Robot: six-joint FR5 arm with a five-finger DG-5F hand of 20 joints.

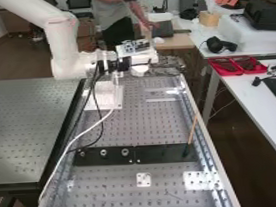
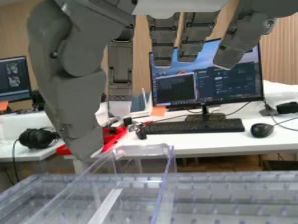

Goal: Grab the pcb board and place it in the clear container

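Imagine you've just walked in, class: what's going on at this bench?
A white robot arm holds its robot hand at the far end of a perforated metal bench. The fingers are open and grip nothing. A clear container stands near the robot hand, on the bench. At this moment, no PCB board is in its grasp.

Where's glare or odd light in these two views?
High view: near-white patches on the perforated bench top, lower right. Wrist view: bright streaks along the clear container's edges, its walls see-through; hand looks shaded beside the lit monitor.
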